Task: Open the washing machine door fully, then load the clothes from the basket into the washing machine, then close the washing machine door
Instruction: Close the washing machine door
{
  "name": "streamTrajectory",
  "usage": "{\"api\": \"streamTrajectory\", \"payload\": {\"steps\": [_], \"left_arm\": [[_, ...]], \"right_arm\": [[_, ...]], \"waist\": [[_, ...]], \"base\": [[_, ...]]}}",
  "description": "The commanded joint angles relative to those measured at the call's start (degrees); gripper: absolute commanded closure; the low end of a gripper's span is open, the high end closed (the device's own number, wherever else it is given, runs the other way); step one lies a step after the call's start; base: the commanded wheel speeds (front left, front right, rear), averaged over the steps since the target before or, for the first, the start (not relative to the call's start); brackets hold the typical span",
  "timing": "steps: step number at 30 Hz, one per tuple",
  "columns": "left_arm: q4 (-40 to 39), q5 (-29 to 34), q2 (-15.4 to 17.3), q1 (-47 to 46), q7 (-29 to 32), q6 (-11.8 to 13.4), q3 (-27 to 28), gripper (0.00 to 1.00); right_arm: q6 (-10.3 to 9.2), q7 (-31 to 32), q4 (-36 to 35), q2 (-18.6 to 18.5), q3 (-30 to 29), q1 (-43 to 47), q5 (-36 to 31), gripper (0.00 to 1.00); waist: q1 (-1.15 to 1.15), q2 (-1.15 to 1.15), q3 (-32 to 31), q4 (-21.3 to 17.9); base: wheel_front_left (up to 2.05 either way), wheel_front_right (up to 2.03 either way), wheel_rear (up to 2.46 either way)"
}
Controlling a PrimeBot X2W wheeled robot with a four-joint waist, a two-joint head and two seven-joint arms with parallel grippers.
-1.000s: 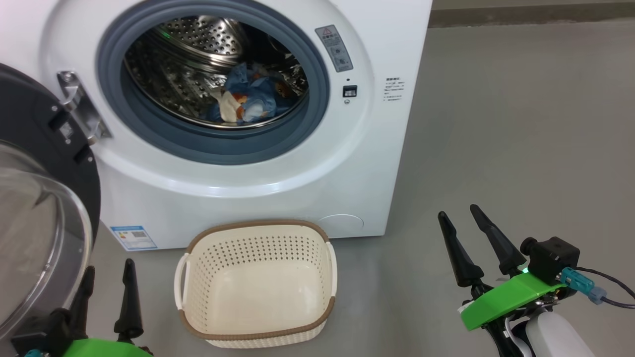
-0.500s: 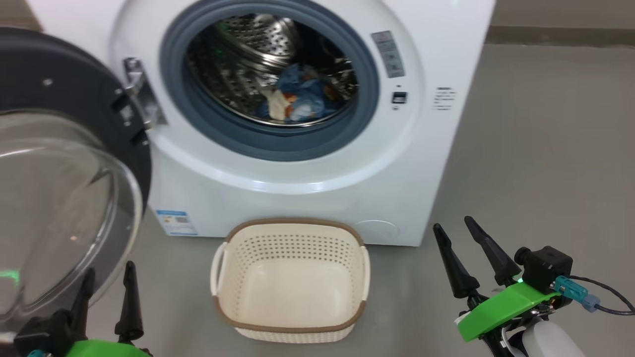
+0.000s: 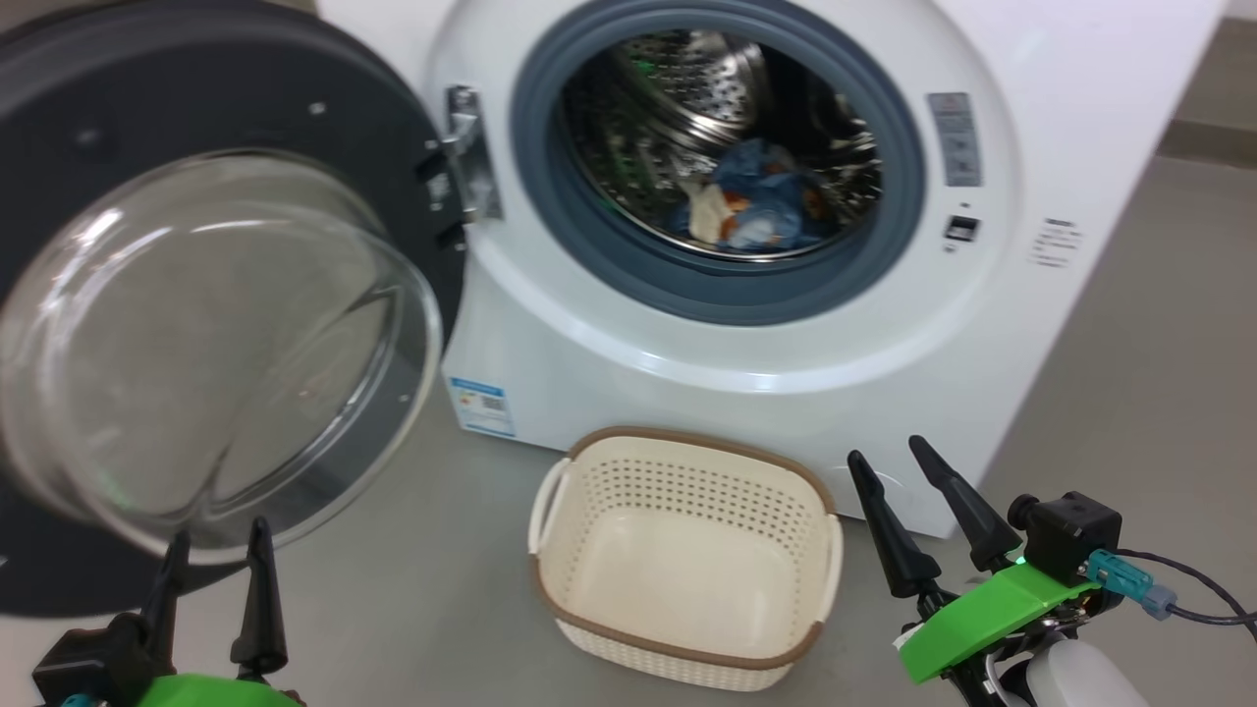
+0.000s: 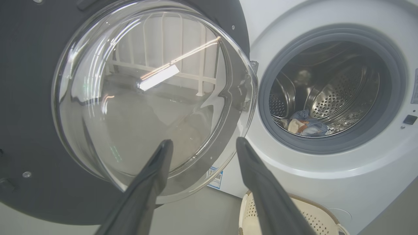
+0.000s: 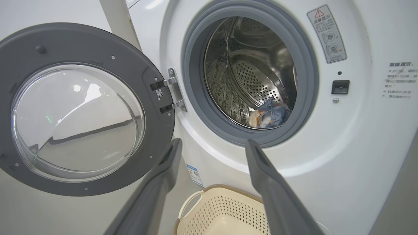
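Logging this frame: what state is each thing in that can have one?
washing machine door: swung wide open
washing machine: opening uncovered, loaded
clothes: bunched inside the washing machine
basket: upright, empty
left gripper: open, empty
right gripper: open, empty

clothes (image 3: 751, 201): light blue | basket (image 3: 687, 471): cream, brown rim
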Motion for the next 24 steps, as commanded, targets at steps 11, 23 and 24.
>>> {"api": "streamTrajectory", "payload": {"steps": [11,23,24], "left_arm": [[-1.32,0.15,0.76,-1.02,-0.36,0.23,1.89,0.0],[-1.77,-0.21,0.7,-0.84,-0.36,0.41,2.09,0.0],[-1.83,-0.23,0.68,-0.85,-0.36,0.42,2.1,0.0]], "right_arm": [[0.09,-0.27,-1.01,-0.55,1.43,-1.56,0.74,0.0],[0.09,-0.27,-0.94,-0.47,1.52,-1.59,0.95,0.0],[0.09,-0.27,-0.95,-0.5,1.51,-1.57,0.96,0.0]], "waist": [[0.0,0.0,-0.91,8.55],[0.0,0.0,-0.97,10.89],[0.0,0.0,-0.96,11.03]], "base": [[0.0,0.0,0.0],[0.0,0.0,0.0],[0.0,0.0,0.0]]}}
